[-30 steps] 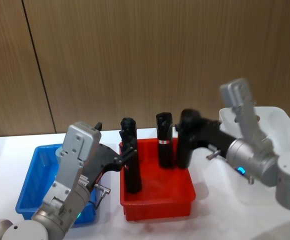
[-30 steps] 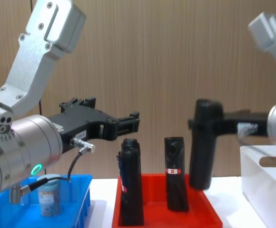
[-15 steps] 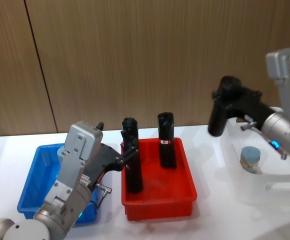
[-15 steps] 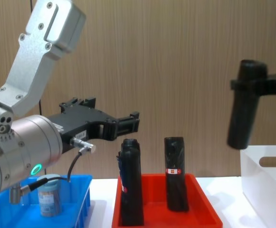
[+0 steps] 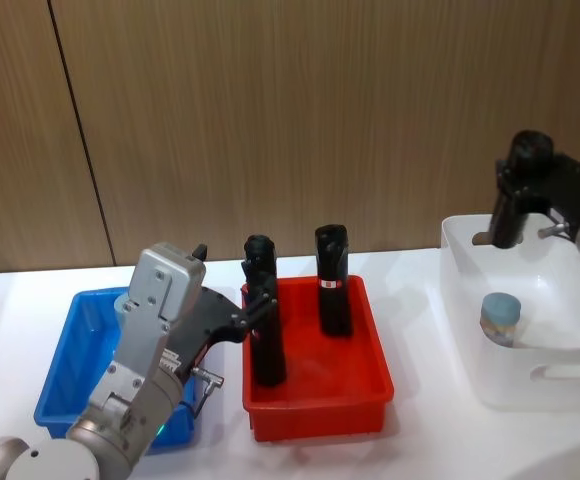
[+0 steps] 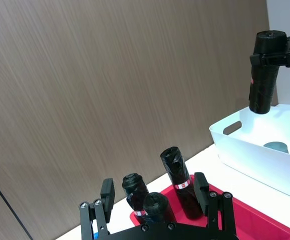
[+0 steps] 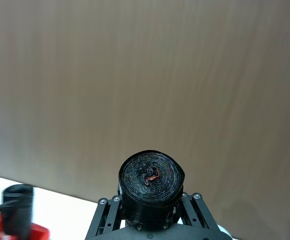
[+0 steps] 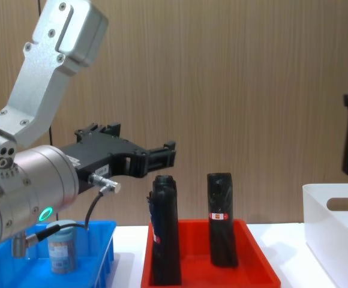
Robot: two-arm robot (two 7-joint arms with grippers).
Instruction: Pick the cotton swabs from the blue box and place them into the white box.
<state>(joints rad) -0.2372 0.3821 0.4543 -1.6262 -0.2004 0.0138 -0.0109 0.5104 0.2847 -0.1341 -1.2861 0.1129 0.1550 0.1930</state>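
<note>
Right claw, upper right, grips a tall black roll; left claw gapes empty. The pale-lidded clear plastic swab tub: light, rigid, grasp its sides.

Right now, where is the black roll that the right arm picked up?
The black roll is clamped upright in the right end effector, held above the far edge of the white box, at the head view's right.

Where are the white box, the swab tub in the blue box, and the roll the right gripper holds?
white box (image 5: 560, 372): head view, front wall by the handle cutout.
cotton swab tub (image 8: 62, 254): chest view, its clear body.
black roll (image 6: 263, 75): left wrist view, mid-body, above the white box.
</note>
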